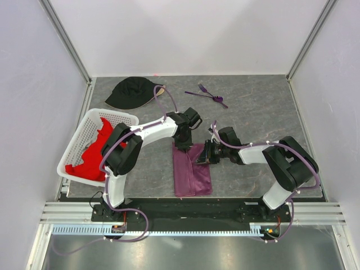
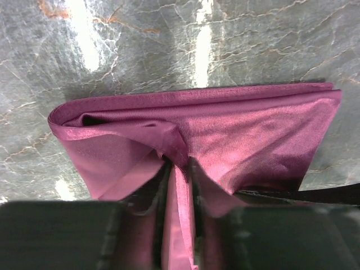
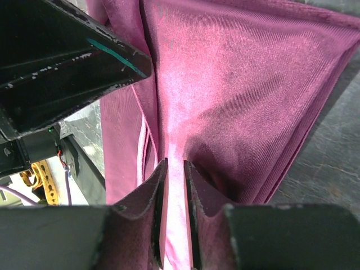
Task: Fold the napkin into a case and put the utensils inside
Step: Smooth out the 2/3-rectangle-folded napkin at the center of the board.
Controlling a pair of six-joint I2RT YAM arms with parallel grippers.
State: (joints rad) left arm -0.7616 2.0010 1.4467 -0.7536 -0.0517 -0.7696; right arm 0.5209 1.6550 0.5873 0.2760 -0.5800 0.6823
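- Folding step; the napkin (image 1: 192, 171) lies as a narrow strip on the surface (image 1: 259, 118)
- left fingers (image 2: 147, 225) and right fingers (image 3: 140, 216) each pinch a cloth layer
- next, likely: finish the fold; the utensils (image 1: 209, 94) lie close together

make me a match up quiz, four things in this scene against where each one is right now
1 napkin
2 utensils
3 black cap
4 red cloth

a inside the white basket
b pinched by the left tool and right tool
c lying loose at the far side, near the middle
d far left corner, beyond the basket

Pairs: 1-b, 2-c, 3-d, 4-a
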